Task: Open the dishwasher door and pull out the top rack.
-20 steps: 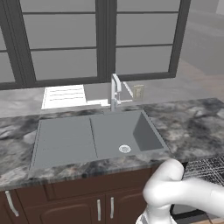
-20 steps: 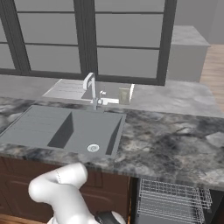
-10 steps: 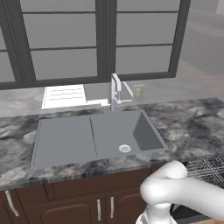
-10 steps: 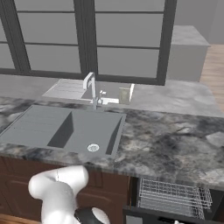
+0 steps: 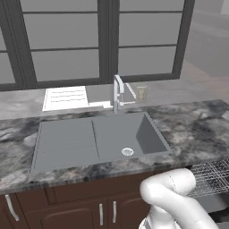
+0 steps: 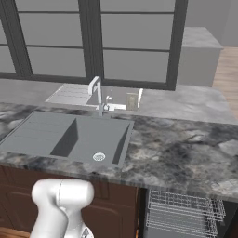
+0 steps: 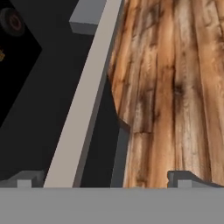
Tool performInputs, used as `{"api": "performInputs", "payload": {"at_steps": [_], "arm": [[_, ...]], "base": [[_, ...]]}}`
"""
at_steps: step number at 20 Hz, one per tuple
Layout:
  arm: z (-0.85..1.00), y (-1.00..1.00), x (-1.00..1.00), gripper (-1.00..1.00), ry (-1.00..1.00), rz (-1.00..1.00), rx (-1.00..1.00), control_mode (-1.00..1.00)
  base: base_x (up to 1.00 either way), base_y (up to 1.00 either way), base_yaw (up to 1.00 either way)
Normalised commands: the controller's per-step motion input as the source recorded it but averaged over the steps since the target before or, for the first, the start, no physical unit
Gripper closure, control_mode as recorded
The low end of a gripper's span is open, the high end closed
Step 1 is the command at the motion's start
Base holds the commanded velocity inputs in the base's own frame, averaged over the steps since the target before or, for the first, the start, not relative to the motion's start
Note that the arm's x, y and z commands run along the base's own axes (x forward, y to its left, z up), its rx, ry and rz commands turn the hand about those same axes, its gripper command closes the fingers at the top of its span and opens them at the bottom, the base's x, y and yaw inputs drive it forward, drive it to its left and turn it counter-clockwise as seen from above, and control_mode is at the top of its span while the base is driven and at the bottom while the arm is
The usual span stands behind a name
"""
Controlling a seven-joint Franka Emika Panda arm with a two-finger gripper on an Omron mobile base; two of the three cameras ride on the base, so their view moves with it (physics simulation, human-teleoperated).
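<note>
Wire-grid top rack [image 6: 182, 213], seemingly not pulled out

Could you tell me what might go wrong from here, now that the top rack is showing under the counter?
1. In the hand view the gripper straddles the door's grey bar handle, not the top rack. Lowering the dishwasher door further could press it toward the wooden floor.
2. The white arm sits close beside the rack in the left base view; a wide swing might knock the wires.
3. The rack seems still all the way in, so the task may stop short.
</note>
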Motion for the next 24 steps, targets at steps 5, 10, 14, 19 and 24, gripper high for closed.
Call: {"api": "performInputs", "payload": {"at_steps": [5,10,14,19,24], "arm": [[0.99,0.10,-1.00,-1.00,-0.26,0.00,0.07,-1.00],[0.79,0.05,-1.00,-1.00,-0.08,0.01,0.06,-1.00],[0.86,0.00,-1.00,-1.00,0.02,0.00,0.05,-1.00],[1.00,0.01,-1.00,-1.00,0.06,0.00,0.09,-1.00],[1.00,0.39,-0.82,-1.00,0.12,0.00,0.05,-1.00]], "base": [[0.00,0.00,0.00],[0.00,0.00,0.00],[0.00,0.00,0.00],[0.00,0.00,0.00],[0.00,0.00,0.00]]}}
